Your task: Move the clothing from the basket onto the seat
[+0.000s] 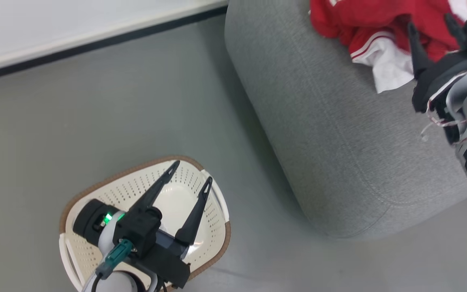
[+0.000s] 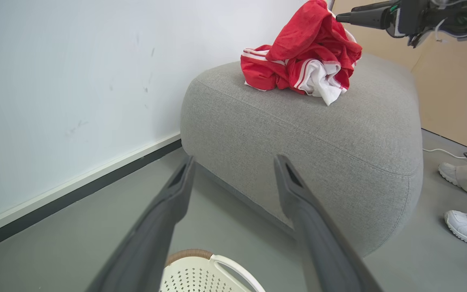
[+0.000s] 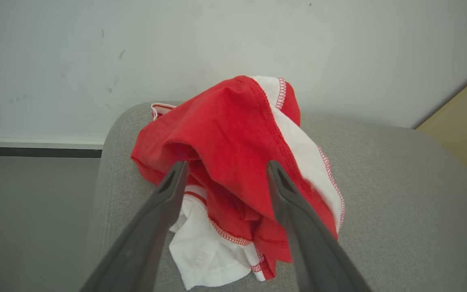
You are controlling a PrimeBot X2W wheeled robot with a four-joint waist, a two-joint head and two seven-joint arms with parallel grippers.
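Clothing [image 1: 379, 24] on seat [image 1: 339, 134]; basket [image 1: 95, 194] on floor, left of seat.

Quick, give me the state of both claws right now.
Left claw: open, holding nothing, over the basket.
Right claw: open, holding nothing, at the clothes.

Bright, even, diffuse light. Soft shadow on the floor [image 1: 136, 121] along the seat [image 1: 339, 142]. My right tool [image 3: 225, 172] goes soft near the lens.

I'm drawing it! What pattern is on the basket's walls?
The basket has cream-white walls with little dotted holes; head view shows it best.
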